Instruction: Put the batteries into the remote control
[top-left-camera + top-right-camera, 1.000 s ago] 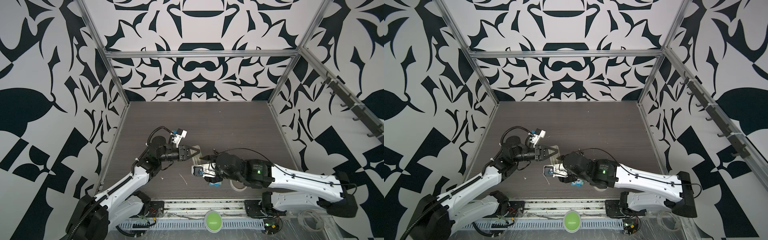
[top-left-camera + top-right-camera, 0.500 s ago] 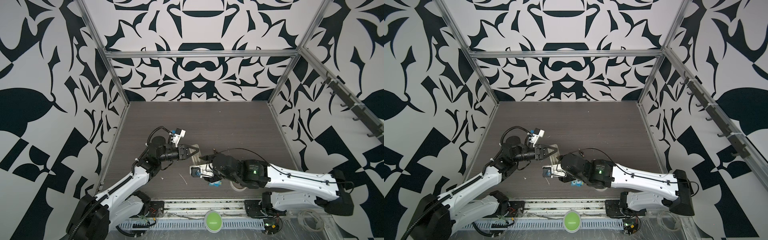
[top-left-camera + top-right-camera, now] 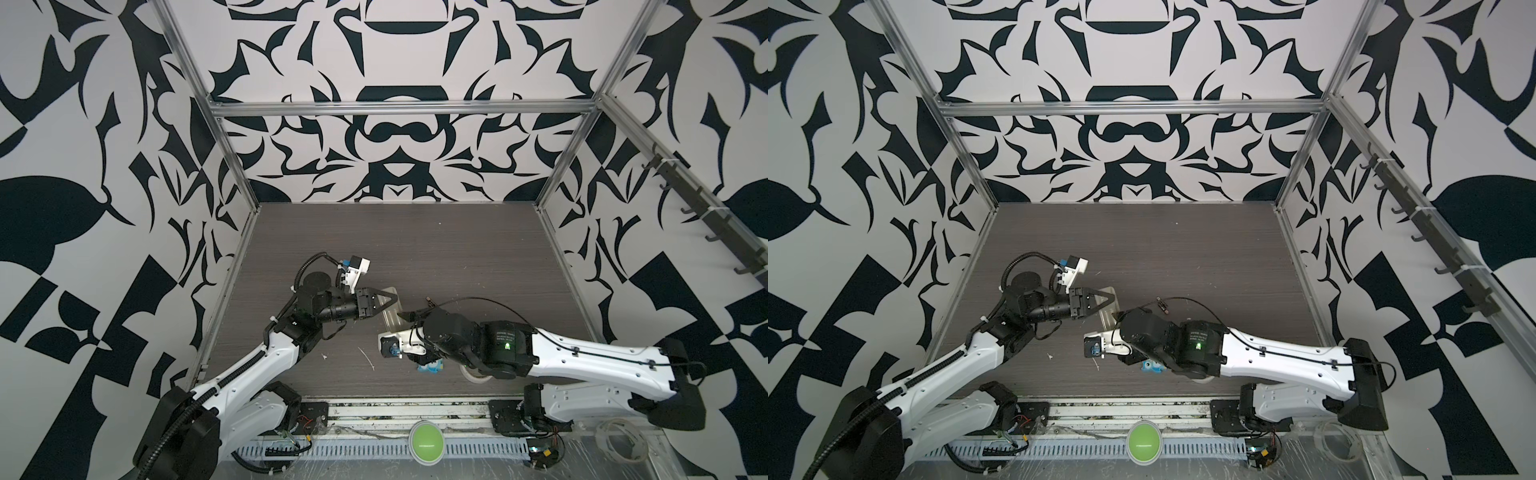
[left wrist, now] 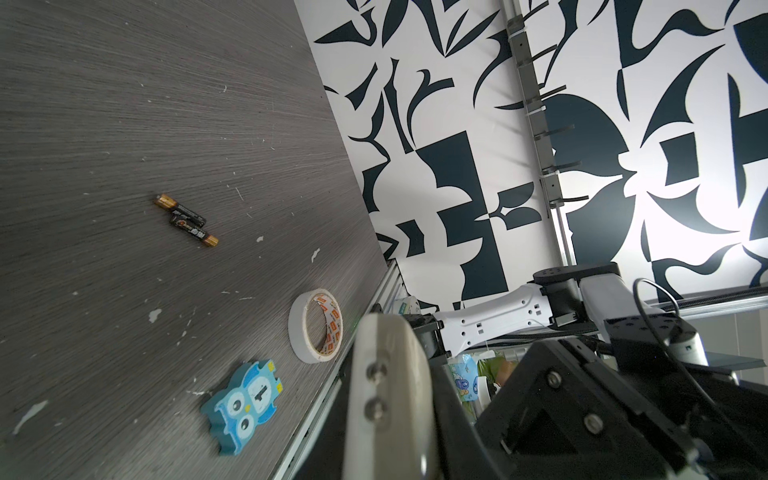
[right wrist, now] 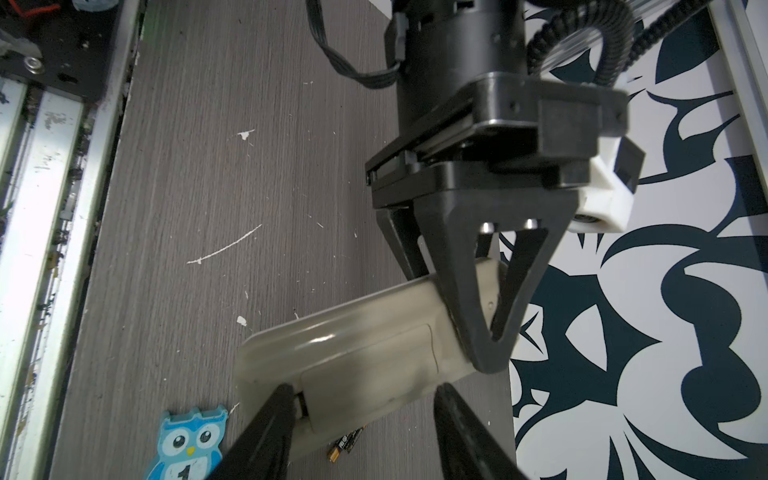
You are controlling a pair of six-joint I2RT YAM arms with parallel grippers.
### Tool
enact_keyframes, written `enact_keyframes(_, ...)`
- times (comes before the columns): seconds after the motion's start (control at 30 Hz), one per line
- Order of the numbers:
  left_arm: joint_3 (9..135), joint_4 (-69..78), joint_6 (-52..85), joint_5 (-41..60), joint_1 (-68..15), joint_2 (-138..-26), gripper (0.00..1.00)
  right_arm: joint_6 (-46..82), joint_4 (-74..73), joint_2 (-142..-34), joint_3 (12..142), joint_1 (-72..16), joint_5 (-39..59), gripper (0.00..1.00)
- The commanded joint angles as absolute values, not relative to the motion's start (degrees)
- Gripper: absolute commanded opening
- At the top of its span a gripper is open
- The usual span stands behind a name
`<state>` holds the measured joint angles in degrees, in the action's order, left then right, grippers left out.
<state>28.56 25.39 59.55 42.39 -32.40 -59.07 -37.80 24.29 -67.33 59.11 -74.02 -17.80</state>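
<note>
**A:** Please begin with the big things.

**B:** The dark wood-grain table (image 3: 415, 249) fills the floor of the cell. Both arms reach to its front middle. The left gripper (image 3: 390, 303) is closed on one end of the remote control (image 5: 365, 340) and holds it with the plain back side toward the right wrist camera.

**A:** And the right gripper?

**B:** The right gripper (image 5: 365, 390) has its jaws about half apart, both in front of the remote's back, where the battery cover is. One fingertip (image 5: 286, 399) sits at the small notch of the cover. Whether the jaws really press the remote, I cannot tell.

**A:** What lies on the table?

**B:** A roll of white tape (image 4: 294, 328) lies flat near the front edge. Just beside it is the blue owl tile (image 4: 245, 403) with the number "1".

**A:** Where are the batteries?

**B:** The batteries (image 4: 187, 220) lie on the table side by side and touching, a little shifted along each other, well apart from the tape. In the right wrist view they show from under the remote's edge (image 5: 345, 446). In both top views they show just past the right arm. Last, a thin white scrap (image 3: 368, 357) lies near the front.
</note>
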Motion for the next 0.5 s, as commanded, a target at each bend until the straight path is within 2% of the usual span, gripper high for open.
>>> enact_keyframes(0.0, 29.1, 28.8, 62.0, 48.4, -33.5, -58.7, 0.00, -38.3, 17.9, -67.1, 58.5, -73.4, -23.3, 0.57)
enact_keyframes(0.47, 28.6, 28.6, 61.9, 47.6, -33.5, -58.5, 0.00, -39.2, 14.7, -68.2, 59.3, -74.6, -28.2, 0.53)
